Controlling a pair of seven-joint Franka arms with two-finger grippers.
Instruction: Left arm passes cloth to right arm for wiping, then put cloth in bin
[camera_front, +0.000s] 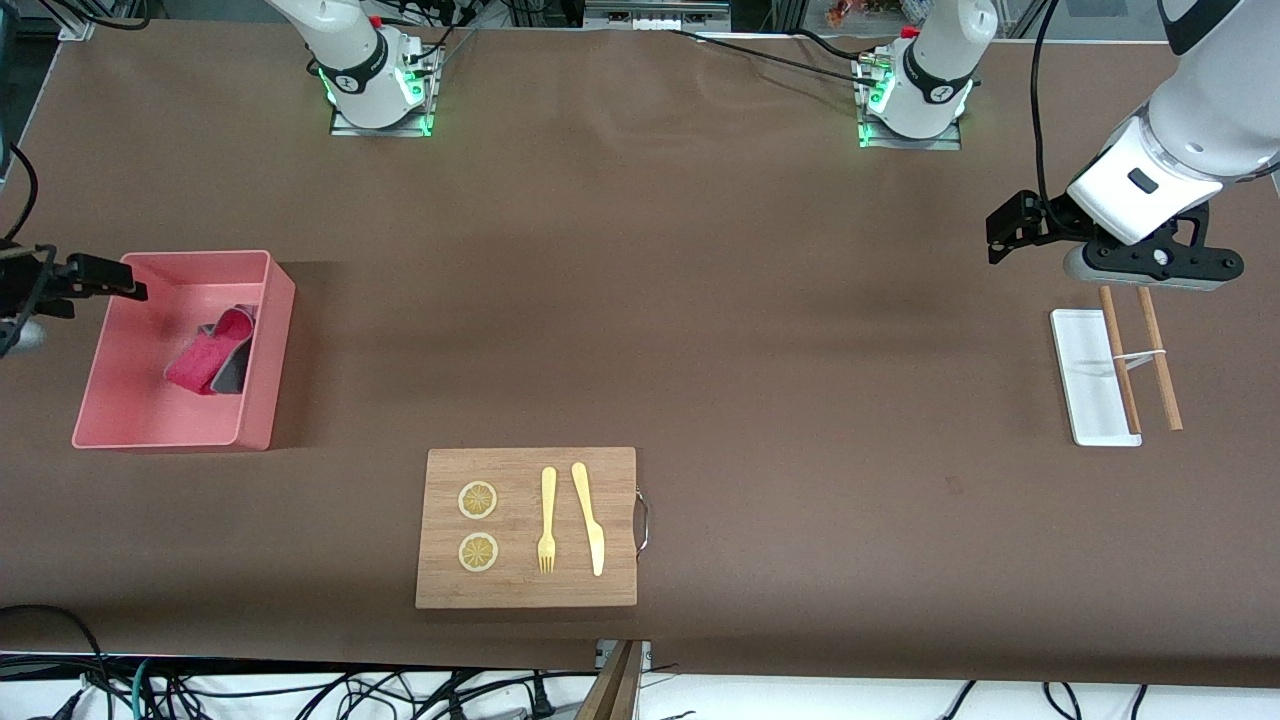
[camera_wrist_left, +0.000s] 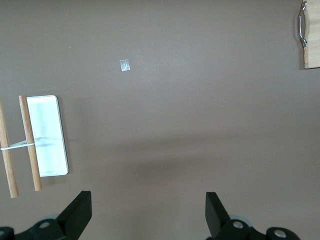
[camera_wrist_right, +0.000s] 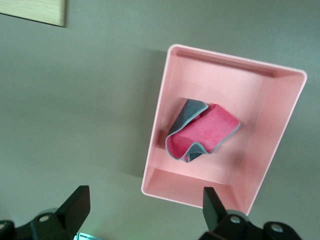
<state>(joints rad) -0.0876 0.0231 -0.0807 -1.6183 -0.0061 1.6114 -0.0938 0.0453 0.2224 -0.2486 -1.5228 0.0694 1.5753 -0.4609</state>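
While the cloth (camera_front: 212, 358) lies crumpled inside the bin (camera_front: 262, 385), magenta face mostly up with a dark grey edge folded over it, nothing is touching it. That pink bin sits near the table edge at the right arm's end, about midway between the robots' edge and the camera's edge. Just at that same edge hangs the right gripper (camera_front: 45, 283), over the bin's outer wall and the table edge; seen from its own wrist camera its fingers (camera_wrist_right: 75, 207) stand wide apart with nothing between them, the cloth (camera_wrist_right: 200, 131) well below in the bin (camera_wrist_right: 156, 142). Over at the left arm's end of the table, the left gripper (camera_front: 1010, 228) hangs above bare tabletop beside the white tray (camera_front: 1078, 375), and its fingers (camera_wrist_left: 77, 212) are likewise spread and empty. Two wooden sticks (camera_front: 1140, 355), tied together by a thin white band, lie by that tray, one resting on the tray and the other on the table just beside it. Close to the camera's edge of the table, near the middle, sits a wooden cutting board (camera_front: 525, 590) carrying two lemon slices (camera_front: 478, 500), a yellow fork (camera_front: 547, 520) and a yellow knife (camera_front: 589, 517).
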